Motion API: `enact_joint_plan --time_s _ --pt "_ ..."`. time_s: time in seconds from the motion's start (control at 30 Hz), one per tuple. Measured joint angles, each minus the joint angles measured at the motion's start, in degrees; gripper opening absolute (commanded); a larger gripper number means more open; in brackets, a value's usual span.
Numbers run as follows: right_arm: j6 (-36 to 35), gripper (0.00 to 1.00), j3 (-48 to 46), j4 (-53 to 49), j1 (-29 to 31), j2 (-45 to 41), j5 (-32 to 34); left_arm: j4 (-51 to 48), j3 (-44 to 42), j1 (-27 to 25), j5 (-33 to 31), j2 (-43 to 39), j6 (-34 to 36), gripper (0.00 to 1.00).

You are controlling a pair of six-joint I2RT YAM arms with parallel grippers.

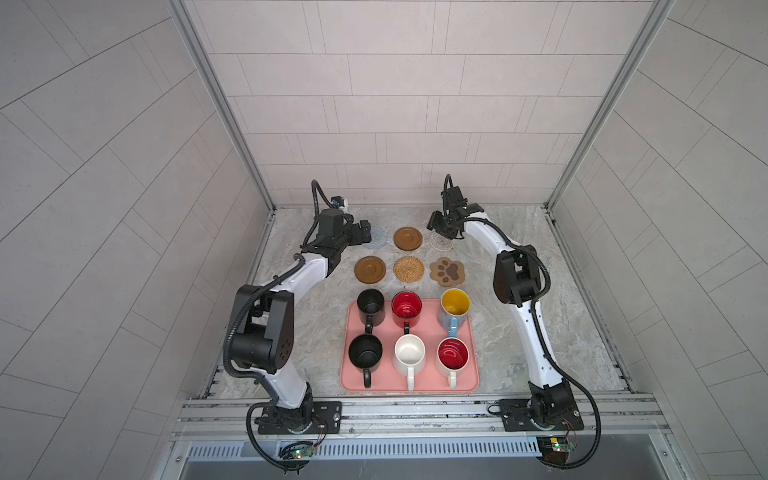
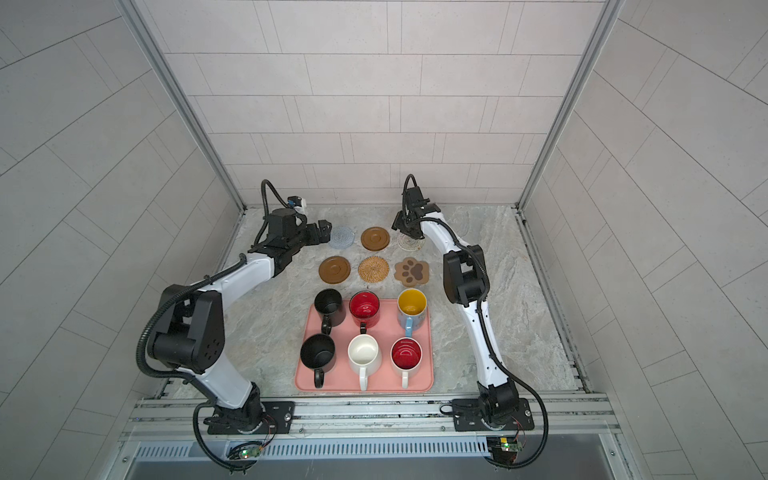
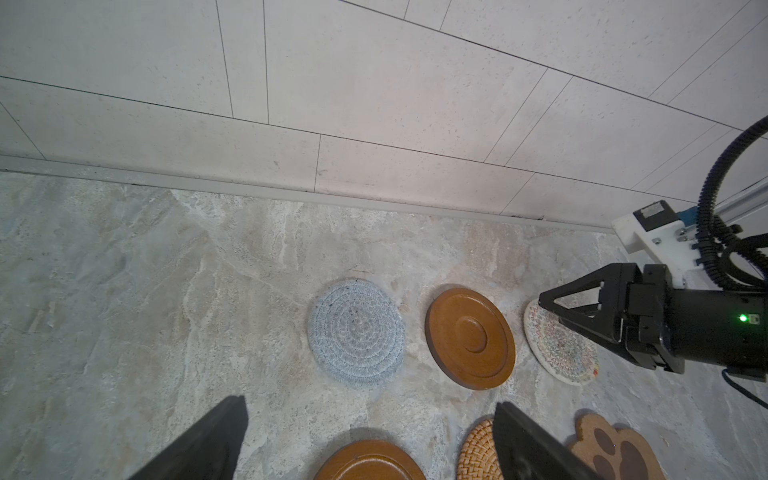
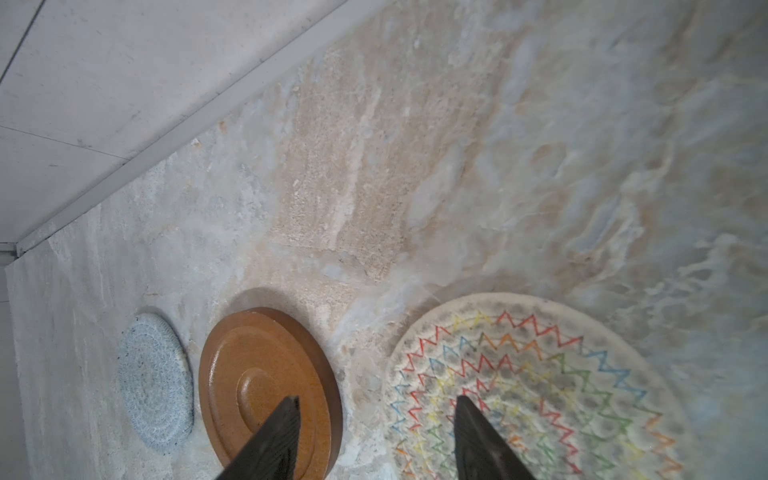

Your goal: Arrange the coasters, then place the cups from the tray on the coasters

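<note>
A: On the table (image 1: 320, 332), near side: tray (image 1: 430, 384), loaded, two rows of three, all upright. Back row: black cup (image 1: 370, 305), red cup (image 1: 406, 309), blue cup (image 1: 455, 309) with yellow inside. Front row: second black cup (image 1: 365, 353), white cup (image 1: 409, 355), red-lined white cup (image 1: 453, 355).
B: Beyond the tray?
A: Six mats lying flat, two rows of three, none touching. Far row: grey-blue coaster (image 1: 376, 239), brown disc (image 1: 408, 239), whitish coaster (image 1: 440, 246). Near row: second brown disc (image 1: 370, 269), rattan coaster (image 1: 408, 269), paw coaster (image 1: 446, 271).
B: Claws?
A: Left gripper (image 1: 365, 231): jaws spread wide, empty, just beside the grey-blue coaster. Right gripper (image 4: 376, 398): jaws about half apart, nothing between them, over the whitish coaster's edge nearest the brown disc. Contact there: can't tell.
</note>
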Motion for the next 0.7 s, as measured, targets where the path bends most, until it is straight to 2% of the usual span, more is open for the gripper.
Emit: enact_joint_plan --time_s 0.3,0.7 --pt "-2.0 0.61 0.0 -2.8 0.0 -3.0 0.0 -0.7 0.0 0.0 -1.0 -2.6 -0.9 1.00" --pt "-8.2 0.62 -0.4 -11.5 0.6 -18.1 3.8 -8.5 2.0 0.0 -2.5 -6.8 -4.6 1.00"
